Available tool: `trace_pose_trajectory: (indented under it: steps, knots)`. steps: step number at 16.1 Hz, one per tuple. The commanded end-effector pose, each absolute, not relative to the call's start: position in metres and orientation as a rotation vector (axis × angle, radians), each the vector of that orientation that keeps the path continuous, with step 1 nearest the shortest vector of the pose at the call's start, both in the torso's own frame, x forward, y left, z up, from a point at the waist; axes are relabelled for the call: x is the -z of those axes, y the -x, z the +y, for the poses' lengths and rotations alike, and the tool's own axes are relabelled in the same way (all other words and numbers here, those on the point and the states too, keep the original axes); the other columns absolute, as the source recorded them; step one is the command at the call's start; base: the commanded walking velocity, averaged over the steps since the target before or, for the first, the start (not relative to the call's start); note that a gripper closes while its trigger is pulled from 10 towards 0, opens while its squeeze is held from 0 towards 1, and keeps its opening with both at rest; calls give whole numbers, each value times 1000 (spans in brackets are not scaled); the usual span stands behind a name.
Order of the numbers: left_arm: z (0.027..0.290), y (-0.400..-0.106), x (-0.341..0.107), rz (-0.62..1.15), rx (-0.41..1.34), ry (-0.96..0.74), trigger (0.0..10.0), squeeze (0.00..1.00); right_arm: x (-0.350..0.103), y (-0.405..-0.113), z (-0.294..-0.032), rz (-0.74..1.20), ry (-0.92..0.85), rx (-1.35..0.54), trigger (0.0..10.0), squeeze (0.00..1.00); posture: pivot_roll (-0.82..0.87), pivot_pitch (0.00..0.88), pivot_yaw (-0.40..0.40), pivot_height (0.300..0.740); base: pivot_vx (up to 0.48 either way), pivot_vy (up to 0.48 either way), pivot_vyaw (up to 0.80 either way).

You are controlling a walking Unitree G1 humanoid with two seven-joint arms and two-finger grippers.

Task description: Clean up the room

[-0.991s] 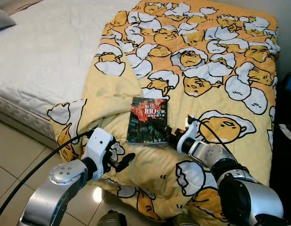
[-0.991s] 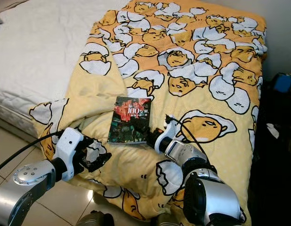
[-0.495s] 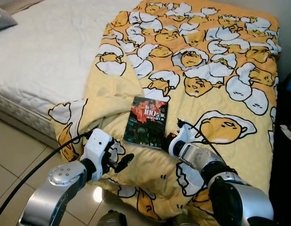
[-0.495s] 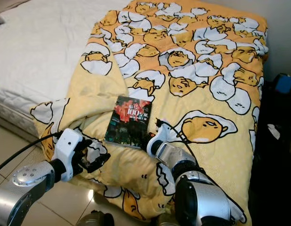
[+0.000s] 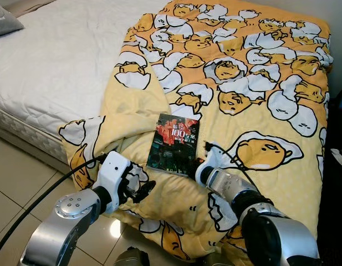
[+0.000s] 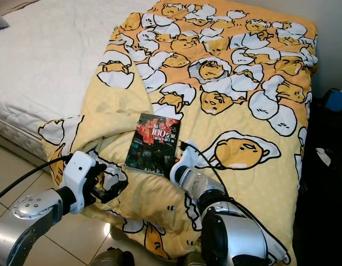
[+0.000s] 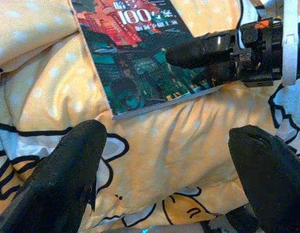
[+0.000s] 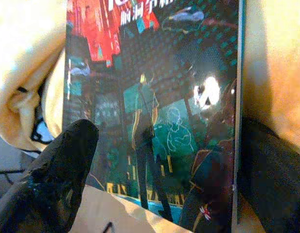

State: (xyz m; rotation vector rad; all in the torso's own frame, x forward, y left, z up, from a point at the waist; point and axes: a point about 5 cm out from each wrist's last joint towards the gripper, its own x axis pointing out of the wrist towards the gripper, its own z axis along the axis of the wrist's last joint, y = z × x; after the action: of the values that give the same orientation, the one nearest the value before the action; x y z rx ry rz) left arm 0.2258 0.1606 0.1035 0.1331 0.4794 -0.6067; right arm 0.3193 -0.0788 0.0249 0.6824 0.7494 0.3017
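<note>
A paperback book (image 5: 175, 142) with a dark red and teal cover lies flat on the yellow egg-print blanket (image 5: 237, 72), near its front edge. My right gripper (image 5: 190, 164) is open at the book's near right corner. One black finger (image 7: 198, 48) rests on the cover; the other finger (image 8: 273, 170) is just off the book's edge on the blanket. My left gripper (image 5: 139, 189) is open and hovers over the blanket's hanging front edge, short of the book (image 7: 140, 53), with nothing between its fingers (image 7: 67, 179).
The blanket covers the right half of a bed with a white mattress (image 5: 49, 61). A grey pillow (image 5: 3, 23) lies at the far left. Tiled floor (image 5: 15, 194) runs along the bed's front. Dark furniture (image 6: 331, 144) stands close on the right.
My right gripper has lowered onto the book's near right corner. The left gripper has stayed about where it was. The view has shifted a little.
</note>
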Motion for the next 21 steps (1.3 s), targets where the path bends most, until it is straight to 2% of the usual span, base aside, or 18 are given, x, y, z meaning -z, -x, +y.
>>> trace_pose_trajectory:
  steps: [1,4,8,9,10,11,21]
  knots:
    - [164,-222,-102,502,599,-152,10000,0,-3,-301,-82,850,-658,-237,10000,0,114,140,10,740,0,0,0]
    - [167,-220,-104,508,602,-159,10000,0,-6,-303,-77,817,-731,-221,10000,0,117,148,25,740,0,0,0]
    - [167,-220,-104,508,602,-159,10000,0,-6,-303,-77,817,-731,-221,10000,0,117,148,25,740,0,0,0]
    - [165,-221,-104,508,611,-159,10000,0,-18,-312,-75,765,-851,-240,1020,0,116,120,26,740,0,0,0]
    - [164,-223,-104,505,616,-158,10000,0,-27,-319,-74,721,-940,-254,0,0,117,116,26,740,0,0,0]
    - [163,-225,-105,498,619,-157,10000,0,-41,-330,-73,649,-1077,-264,0,0,117,110,23,740,0,0,0]
    - [164,-222,-102,505,612,-150,10000,0,-47,-333,-71,637,-1119,-274,0,0,117,98,18,740,0,0,0]
